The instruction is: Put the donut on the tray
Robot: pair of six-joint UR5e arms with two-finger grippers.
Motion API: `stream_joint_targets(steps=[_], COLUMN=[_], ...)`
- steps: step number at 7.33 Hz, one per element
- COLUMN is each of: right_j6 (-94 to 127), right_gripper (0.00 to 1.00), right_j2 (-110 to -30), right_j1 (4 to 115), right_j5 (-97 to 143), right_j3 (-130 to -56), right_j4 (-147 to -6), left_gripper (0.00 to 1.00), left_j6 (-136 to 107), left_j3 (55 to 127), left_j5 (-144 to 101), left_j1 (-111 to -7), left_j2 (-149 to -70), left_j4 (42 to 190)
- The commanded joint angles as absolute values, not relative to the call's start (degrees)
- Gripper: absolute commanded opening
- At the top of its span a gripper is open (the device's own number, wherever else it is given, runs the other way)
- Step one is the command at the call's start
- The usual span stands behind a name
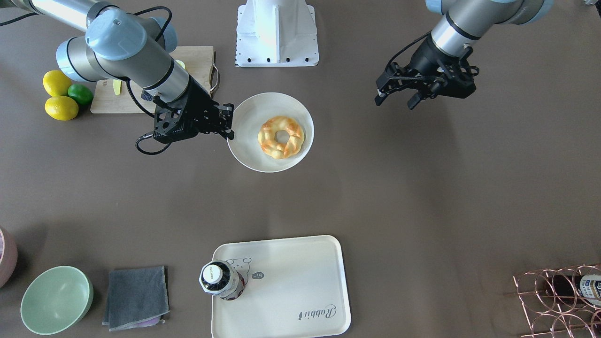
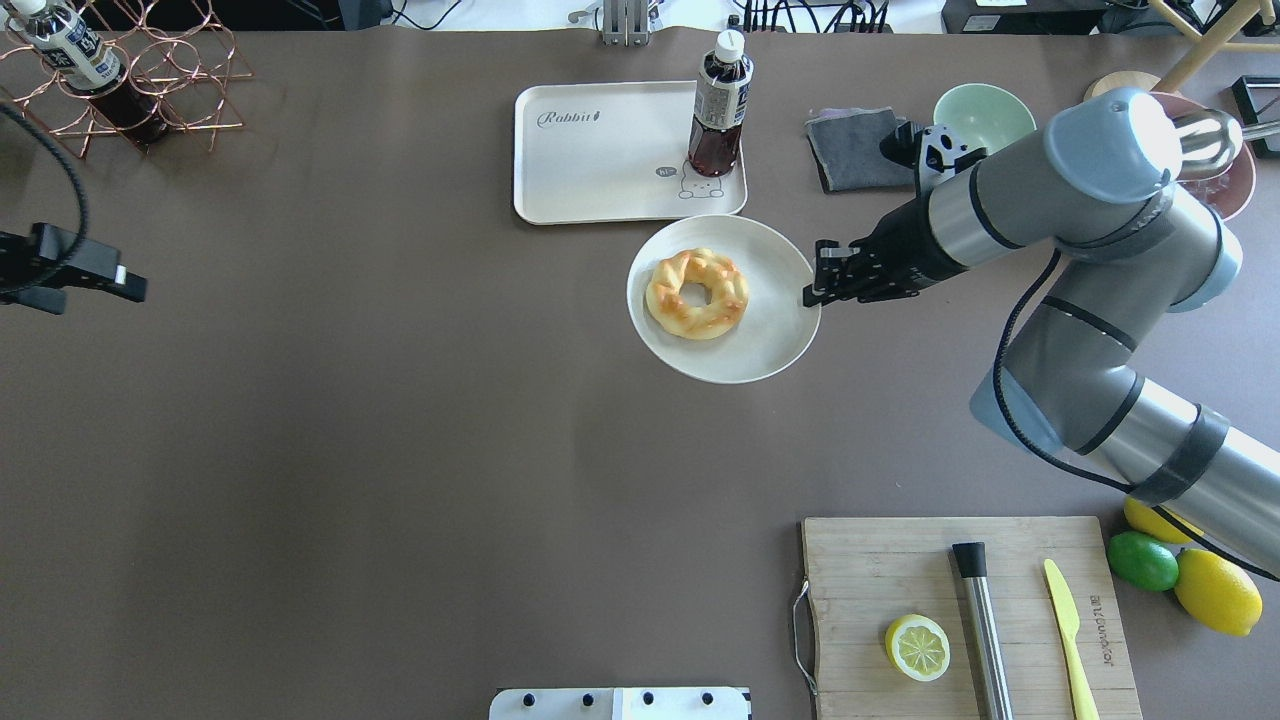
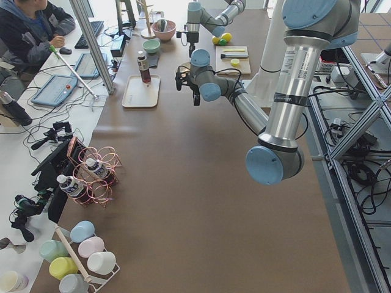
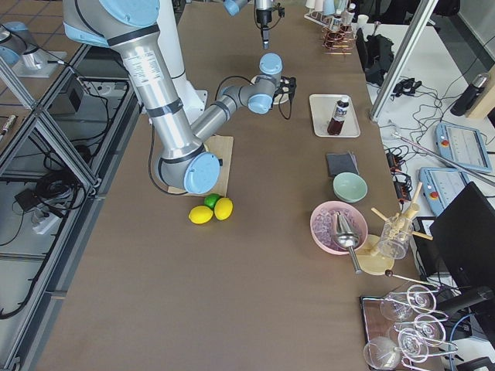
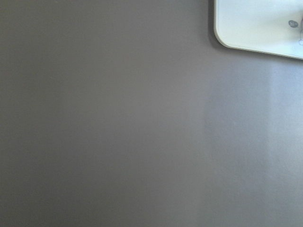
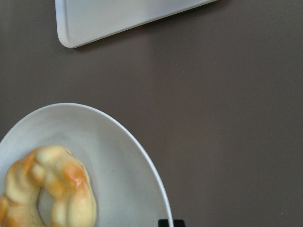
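Note:
The donut (image 1: pixel 281 136), braided and yellow-orange, lies on a round off-white plate (image 1: pixel 253 150). My right gripper (image 1: pixel 229 126) is shut on the plate's rim and holds it above the table; it also shows in the overhead view (image 2: pixel 812 290), with the donut (image 2: pixel 697 293) on the plate (image 2: pixel 760 340). The right wrist view shows the donut (image 6: pixel 47 189) and plate rim (image 6: pixel 142 156). The cream "Rabbit" tray (image 1: pixel 291 286) (image 2: pixel 600 160) lies just beyond the plate and holds a dark drink bottle (image 2: pixel 718 110). My left gripper (image 1: pixel 394 96) is open and empty, far to the side.
A wooden cutting board (image 2: pixel 900 570) carries a lemon half (image 2: pixel 917 647), a steel rod and a yellow knife. Lemons and a lime (image 2: pixel 1143 560) lie beside it. A grey cloth (image 2: pixel 850 148), green bowl (image 2: pixel 983 115) and copper wire rack (image 2: pixel 150 90) stand along the far edge.

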State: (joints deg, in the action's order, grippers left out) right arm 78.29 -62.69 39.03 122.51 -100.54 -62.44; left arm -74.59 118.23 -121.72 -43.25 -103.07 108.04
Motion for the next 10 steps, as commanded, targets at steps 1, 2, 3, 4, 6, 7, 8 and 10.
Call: stream_joint_targets(steps=[1,2,3,4,6,7,8,10], right_j6=[79.19,79.8,80.41,80.42,80.51,82.07,82.61,82.62], right_gripper=[0.0,0.0,0.0,0.0,0.0,0.0,0.0,0.0], right_j2=[-61.08,-60.82,-59.95,-59.68,-55.66,-54.85,-54.93,-55.11], right_j1=[36.75,35.69,33.33,32.09,31.47,31.38,31.38,31.55], right_j5=[120.41,118.58,116.04,113.93,110.24,109.95,109.78,109.34], right_j3=[-103.44,-103.53,-103.71,-105.1,-106.26,-106.26,-106.26,-106.17], right_j4=[-67.84,-67.94,-68.2,-70.2,-76.61,-77.16,-77.17,-77.17], left_gripper=[0.97,0.97,0.97,0.92,0.77,0.64,0.49,0.29], left_j6=[-78.84,-79.01,-79.1,-81.45,-83.14,-83.58,-83.93,-83.94], left_j3=[118.13,117.69,117.6,117.16,116.46,116.11,116.1,115.75], left_j5=[-116.66,-114.11,-113.73,-113.64,-113.64,-113.64,-113.64,-113.73], left_j1=[-37.81,-35.62,-35.51,-35.25,-35.07,-34.63,-34.37,-34.01], left_j2=[-112.38,-113.37,-113.47,-114.16,-114.87,-115.05,-115.22,-115.22], left_j4=[98.3,97.65,97.65,97.73,97.65,97.65,97.65,97.65])
